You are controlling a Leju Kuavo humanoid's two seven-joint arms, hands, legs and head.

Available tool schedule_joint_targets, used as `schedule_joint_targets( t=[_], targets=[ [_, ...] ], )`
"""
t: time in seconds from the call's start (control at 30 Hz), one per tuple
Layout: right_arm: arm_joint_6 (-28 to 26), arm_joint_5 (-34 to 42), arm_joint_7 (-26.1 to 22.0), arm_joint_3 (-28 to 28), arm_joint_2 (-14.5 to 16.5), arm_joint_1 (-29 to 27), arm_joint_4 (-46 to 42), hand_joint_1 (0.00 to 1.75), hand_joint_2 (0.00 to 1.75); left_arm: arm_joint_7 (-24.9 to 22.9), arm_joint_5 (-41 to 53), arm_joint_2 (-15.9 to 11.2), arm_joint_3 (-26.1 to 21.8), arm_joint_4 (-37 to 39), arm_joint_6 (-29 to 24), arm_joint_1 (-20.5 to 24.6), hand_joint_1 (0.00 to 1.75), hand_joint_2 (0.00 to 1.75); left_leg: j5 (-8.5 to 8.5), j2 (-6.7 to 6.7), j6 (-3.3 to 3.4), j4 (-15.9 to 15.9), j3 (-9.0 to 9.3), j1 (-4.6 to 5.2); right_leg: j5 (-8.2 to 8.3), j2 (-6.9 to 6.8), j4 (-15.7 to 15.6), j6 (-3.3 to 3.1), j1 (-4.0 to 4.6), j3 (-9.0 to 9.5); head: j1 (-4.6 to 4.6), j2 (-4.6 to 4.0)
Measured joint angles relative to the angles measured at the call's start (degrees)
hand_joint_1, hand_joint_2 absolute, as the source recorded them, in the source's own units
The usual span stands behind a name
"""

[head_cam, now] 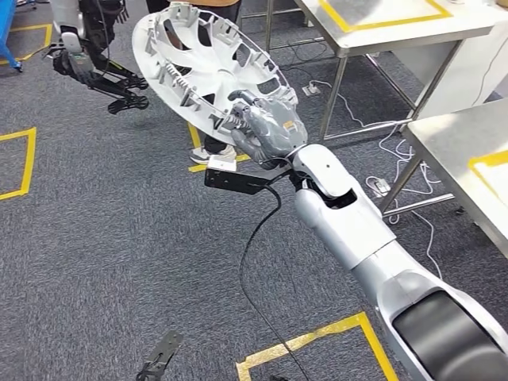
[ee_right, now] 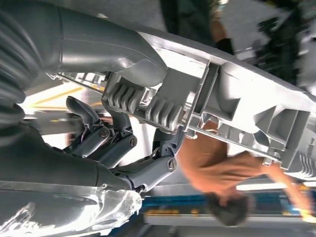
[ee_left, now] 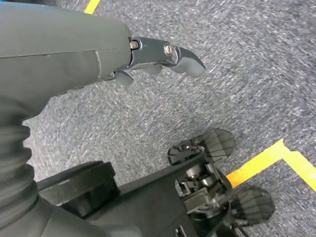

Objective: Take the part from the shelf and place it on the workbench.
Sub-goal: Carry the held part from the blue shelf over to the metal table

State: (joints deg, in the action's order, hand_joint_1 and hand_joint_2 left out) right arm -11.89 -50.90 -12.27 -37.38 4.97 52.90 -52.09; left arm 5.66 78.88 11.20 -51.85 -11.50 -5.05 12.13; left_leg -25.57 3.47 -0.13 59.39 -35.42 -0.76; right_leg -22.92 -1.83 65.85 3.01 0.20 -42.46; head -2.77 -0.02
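- Grey carpet [head_cam: 108, 262] marked with yellow tape [head_cam: 311, 340] spreads below two steel desks [head_cam: 455, 151] at right.
- Right hand [head_cam: 267, 131] holds the white hubcap [head_cam: 203, 63] by its rim, aloft and tilted over the floor; thumb and fingers [ee_right: 149, 170] clamp the ribbed edge.
- Left hand [ee_left: 111, 54] hangs over carpet, holding nothing, fingers [ee_left: 178, 57] extended.
- Person [ee_right: 219, 168] behind the hubcap, mostly hidden.
- No writing legible.
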Motion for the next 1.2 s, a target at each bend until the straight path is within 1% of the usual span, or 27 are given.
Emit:
schedule_joint_targets(
  t=[0.07, 0.1, 0.17, 0.2, 0.27, 0.33, 0.37, 0.4, 0.43, 0.47, 0.5, 0.53, 0.6, 0.67, 0.7, 0.73, 0.8, 0.83, 0.87, 0.9, 0.93, 0.97, 1.03, 1.07, 1.1, 1.17, 1.2],
  targets=[
    [0.0, 0.0, 0.1, 0.0, 0.0, 0.1, 0.0, 1.75, 1.75, 0.0, 0.0, 0.0, 0.0, 0.0, 0.0, 0.0, 0.0, 1.75, -0.35, 0.95, -0.48, 0.1, 0.28, 0.37, 1.01, -1.72, -4.8, -0.69, 0.53, 2.78, 0.08, 0.0],
    [0.0, -0.1, 0.2, 0.0, 0.0, 0.1, 0.0, 1.75, 1.75, 0.0, 0.0, 0.0, 0.0, 0.0, 0.0, -0.1, 0.0, 1.75, -0.45, 1.47, -0.72, 0.0, 0.37, 0.51, 0.84, -1.75, -5.4, -1.02, 0.78, 2.98, 0.13, 0.0],
    [0.0, -0.2, 0.2, 0.0, 0.1, 0.2, 0.0, 1.75, 1.75, 0.0, 0.0, 0.0, 0.0, 0.0, 0.0, -0.1, 0.0, 1.75, -0.7, 2.43, -1.34, -0.1, 0.59, 0.42, 1.1, -0.1, -5.6, -1.71, 0.76, 2.8, 0.2, 0.0],
    [0.0, -0.3, 0.2, 0.0, 0.1, 0.3, 0.0, 1.75, 1.75, 0.0, 0.0, 0.1, 0.0, 0.0, 0.0, 0.0, 0.0, 1.75, -1.13, 2.03, -1.64, 0.2, 0.55, 0.24, 1.21, 0.65, -5.7, -1.98, 0.65, 2.81, 0.22, 0.0],
    [0.0, -0.4, 0.3, 0.0, 0.2, 0.4, 0.0, 1.75, 1.75, 0.0, -0.1, 0.1, 0.0, 0.0, 0.0, 0.1, 0.0, 1.75, -3.3, -0.35, -2.09, 3.7, -1.08, -0.02, 1.39, 1.97, -6.0, -2.47, 0.26, 2.95, 0.36, 0.0],
    [0.0, -0.5, 0.3, 0.0, 0.4, 0.3, 0.0, 1.75, 1.75, 0.0, -0.2, 0.1, 0.0, 0.0, 0.0, 0.0, 0.0, 1.75, -6.15, -2.46, -2.24, 10.8, -4.97, -0.08, 1.4, 3.36, -6.0, -2.74, 0.09, 2.96, 0.5, 0.0],
    [0.0, -0.5, 0.3, 0.0, 0.5, 0.1, 0.0, 1.75, 1.75, 0.0, -0.2, 0.1, 0.0, 0.0, 0.0, -0.1, 0.0, 1.75, -6.72, -2.87, -2.3, 13.7, -6.81, -0.08, 1.4, 4.16, -6.0, -2.8, 0.05, 2.97, 0.54, 0.0],
    [0.0, -0.6, 0.3, 0.0, 0.6, 0.0, 0.0, 1.75, 1.75, 0.0, -0.2, 0.1, 0.0, 0.0, 0.0, -0.2, 0.0, 1.75, -6.25, -3.05, -2.36, 14.9, -7.88, -0.1, 1.39, 4.98, -6.0, -2.8, 0.01, 2.99, 0.52, 0.0],
    [0.0, -0.6, 0.3, 0.0, 0.6, -0.1, 0.0, 1.75, 1.75, 0.0, -0.2, 0.1, 0.0, 0.0, 0.0, -0.2, 0.0, 1.75, -4.8, -3.18, -2.41, 14.0, -7.95, -0.15, 1.4, 5.81, -5.9, -2.75, -0.07, 3.02, 0.51, 0.0],
    [0.0, -0.6, 0.4, 0.0, 0.6, -0.1, 0.0, 1.75, 1.75, 0.0, -0.2, 0.0, 0.0, 0.0, 0.0, -0.2, 0.0, 1.75, -2.69, -3.59, -2.52, 11.3, -7.01, -0.29, 1.4, 6.62, -5.9, -2.61, -0.22, 3.04, 0.51, 0.0],
    [0.0, -0.7, 0.4, 0.0, 0.6, 0.0, 0.0, 1.75, 1.75, 0.0, -0.2, 0.0, 0.0, 0.0, 0.0, -0.1, 0.0, 1.75, -0.67, -4.86, -2.75, 7.9, -5.55, -0.63, 1.37, 7.41, -5.8, -2.32, -0.35, 2.95, 0.53, 0.0],
    [0.0, -0.7, 0.5, 0.0, 0.7, 0.0, 0.0, 1.75, 1.75, 0.0, -0.2, -0.1, 0.0, 0.0, -0.1, -0.1, 0.0, 1.75, 0.59, -6.25, -2.79, 4.6, -4.08, -0.98, 1.31, 8.19, -5.5, -1.97, -0.43, 2.72, 0.56, 0.0],
    [0.0, -0.8, 0.6, 0.0, 0.9, 0.1, 0.0, 1.75, 1.75, 0.0, -0.2, 0.0, 0.0, 0.0, 0.0, -0.1, 0.0, 1.75, 1.23, -8.17, -2.44, 1.2, -2.48, -1.32, 1.36, 9.55, -5.3, -1.21, -0.6, 2.18, 0.63, 0.0],
    [-0.1, -0.9, 0.7, 0.0, 1.0, 0.1, 0.0, 1.75, 1.75, 0.0, -0.2, 0.0, 0.0, 0.0, 0.0, -0.1, 0.0, 1.75, 1.12, -7.2, -1.45, 0.9, -2.28, -1.1, 1.58, 10.49, -5.5, -0.66, -0.86, 1.8, 0.7, 0.0],
    [-0.1, -0.9, 0.8, 0.0, 1.0, 0.1, 0.0, 1.75, 1.75, 0.0, -0.2, 0.0, 0.0, 0.0, 0.0, -0.1, 0.0, 1.75, 1.15, -6.61, -1.0, 0.8, -2.17, -1.04, 1.37, 9.82, -5.3, -0.48, -0.82, 1.57, 0.63, 0.0],
    [-0.1, -1.0, 0.9, 0.0, 0.9, 0.0, 0.0, 1.75, 1.75, 0.0, -0.2, 0.0, 0.0, 0.0, 0.0, 0.0, 0.0, 1.75, 1.19, -5.97, -0.57, 0.8, -2.05, -0.98, 0.63, 8.39, -4.1, -0.33, -0.71, 0.97, 0.44, 0.0],
    [-0.1, -1.0, 1.0, 0.0, 1.0, 0.0, 0.0, 1.75, 1.75, 0.0, -0.2, -0.1, 0.0, 0.0, 0.0, -0.1, 0.0, 1.75, 1.1, -4.76, 0.02, 0.7, -1.82, -0.7, -2.42, 4.52, 1.6, -0.18, -0.4, -1.59, 0.16, 0.0],
    [-0.1, -1.1, 1.0, -0.1, 1.0, -0.1, 0.0, 1.75, 1.75, 0.0, -0.2, -0.2, 0.0, 0.0, 0.1, -0.1, 0.0, 1.75, 1.02, -4.07, 0.21, 0.7, -1.75, -0.52, -4.16, 3.33, 5.4, -0.15, -0.37, -3.36, 0.13, 0.0],
    [-0.1, -1.1, 1.0, -0.1, 1.1, -0.2, 0.0, 1.75, 1.75, 0.0, -0.2, -0.2, 0.0, 0.0, 0.1, -0.2, 0.0, 1.75, 0.95, -3.34, 0.31, 0.7, -1.68, -0.38, -5.29, 2.74, 8.4, -0.16, -0.38, -4.81, 0.13, 0.0],
    [-0.1, -1.2, 0.9, -0.1, 1.1, -0.3, 0.0, 1.75, 1.75, 0.0, -0.2, -0.3, 0.0, 0.0, 0.1, -0.2, 0.0, 1.75, 0.86, -2.61, 0.39, 0.7, -1.61, -0.27, -5.54, 2.45, 9.8, -0.25, -0.37, -5.45, 0.13, 0.0],
    [-0.1, -1.2, 1.0, -0.1, 1.1, -0.4, 0.0, 1.75, 1.75, 0.0, -0.1, -0.3, 0.0, 0.0, 0.1, -0.2, 0.0, 1.75, 0.74, -1.92, 0.41, 0.7, -1.49, -0.18, -4.79, 2.25, 9.1, -0.39, -0.35, -4.96, 0.13, 0.0],
    [-0.1, -1.3, 1.0, -0.1, 1.1, -0.4, 0.0, 1.75, 1.75, 0.0, -0.1, -0.3, 0.0, 0.0, 0.1, -0.2, 0.0, 1.75, 0.59, -1.26, 0.37, 0.8, -1.29, -0.11, -3.3, 1.9, 6.4, -0.59, -0.28, -3.34, 0.13, 0.0],
    [-0.1, -1.5, 1.1, -0.1, 1.1, -0.3, 0.0, 1.75, 1.75, 0.0, 0.0, -0.3, 0.0, 0.0, 0.1, -0.1, 0.0, 1.75, 0.18, -0.18, 0.04, 0.8, -0.84, 0.18, -0.66, -0.36, -0.9, -1.05, 0.21, 0.97, 0.14, 0.0],
    [-0.1, -1.5, 1.2, -0.1, 1.2, -0.2, 0.0, 1.75, 1.75, 0.0, 0.1, -0.4, 0.0, 0.0, 0.1, -0.1, 0.0, 1.75, 0.01, 0.34, -0.19, 0.8, -0.65, 0.36, -0.06, -1.21, -3.4, -1.27, 0.49, 2.4, 0.17, 0.0],
    [-0.1, -1.6, 1.3, -0.1, 1.3, -0.2, 0.0, 1.75, 1.75, 0.0, 0.1, -0.4, 0.0, 0.0, 0.1, -0.2, 0.0, 1.75, -0.09, 0.87, -0.45, 0.7, -0.49, 0.53, 0.07, -1.64, -4.6, -1.47, 0.73, 3.03, 0.21, 0.0],
    [-0.1, -1.6, 1.3, -0.1, 1.4, -0.1, 0.0, 1.75, 1.75, -0.1, 0.2, -0.4, 0.0, 0.0, 0.1, -0.1, 0.0, 1.75, -0.22, 2.07, -0.98, 0.5, -0.18, 0.62, 0.23, -0.3, -4.9, -1.91, 0.78, 3.04, 0.27, 0.0],
    [-0.1, -1.6, 1.3, -0.1, 1.4, -0.1, 0.0, 1.75, 1.75, -0.1, 0.2, -0.4, 0.0, 0.0, 0.1, 0.0, 0.0, 1.75, -0.49, 2.0, -1.3, 0.5, -0.02, 0.54, 0.37, 0.45, -5.1, -2.17, 0.64, 3.13, 0.27, 0.0]
  ],
)
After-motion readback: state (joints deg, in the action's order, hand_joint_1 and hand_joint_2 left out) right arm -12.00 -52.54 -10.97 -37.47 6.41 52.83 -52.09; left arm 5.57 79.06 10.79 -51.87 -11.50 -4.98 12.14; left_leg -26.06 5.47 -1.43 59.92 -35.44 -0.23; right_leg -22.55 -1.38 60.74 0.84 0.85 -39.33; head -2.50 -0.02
